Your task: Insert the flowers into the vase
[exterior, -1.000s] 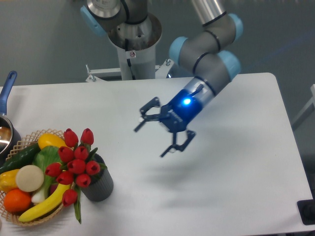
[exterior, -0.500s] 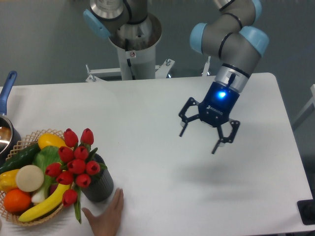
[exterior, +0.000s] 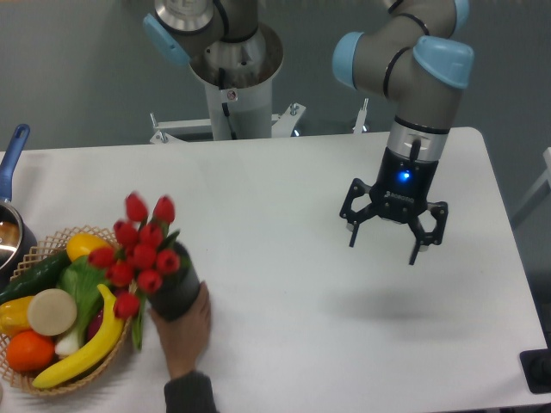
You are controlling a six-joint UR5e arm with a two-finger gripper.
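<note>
**Red tulips already standing in the vase**

Red flowers (exterior: 142,249) sit with their stems inside the dark grey vase (exterior: 176,292) near the tabletop's front left corner, so the insertion looks done. A person's hand (exterior: 191,331) grips the vase, which tilts beside a woven basket (exterior: 43,254) of fruit. The gripper (exterior: 394,237) hangs well apart toward the right edge, jaws spread, holding nothing. The white table (exterior: 284,335) stands before a grey wall (exterior: 77,69).

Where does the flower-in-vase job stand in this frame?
Done, by the look of it: the flowers stand in the vase beside the basket. In hand: nothing for the robot; the gripper hangs open and empty, far right. A person's hand grips the vase. Nothing visibly remains.
</note>
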